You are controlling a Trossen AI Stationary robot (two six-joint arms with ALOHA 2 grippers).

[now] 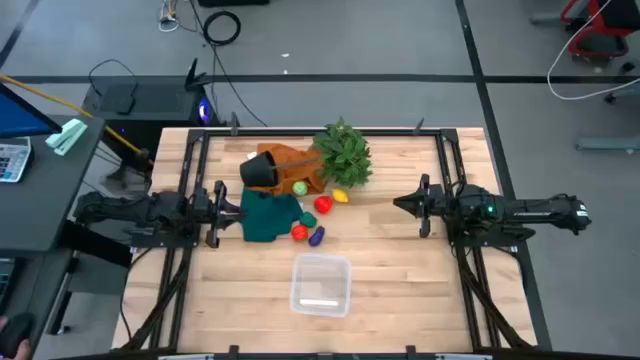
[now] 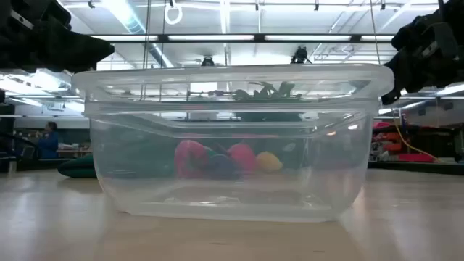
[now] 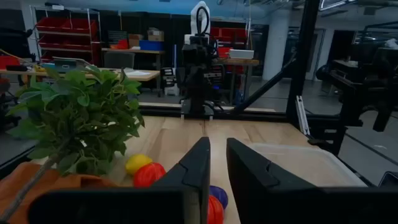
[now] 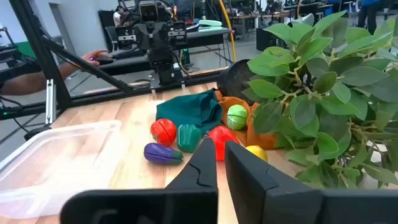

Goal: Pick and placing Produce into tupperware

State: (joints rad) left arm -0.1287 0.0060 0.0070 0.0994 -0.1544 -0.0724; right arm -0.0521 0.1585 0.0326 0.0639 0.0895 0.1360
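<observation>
While tupperware [image 1: 321, 284] apparently empty, produce [image 1: 322, 205] beside green cloth [image 1: 268, 216].

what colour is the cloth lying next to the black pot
Dark teal green cloth, with an orange one under the black pot; the right wrist view shows it best.

We see a pale wooden bench [image 1: 400, 280]. On it, taking the clear tupperware [image 1: 321, 284] as our landmark, the produce [image 1: 318, 214] lies just beyond, beside a dark green cloth [image 1: 266, 217]. Farther back lie an orange cloth [image 1: 292, 162], a leafy plant [image 1: 344, 153] and a black pot [image 1: 260, 169], seemingly tipped over.
</observation>
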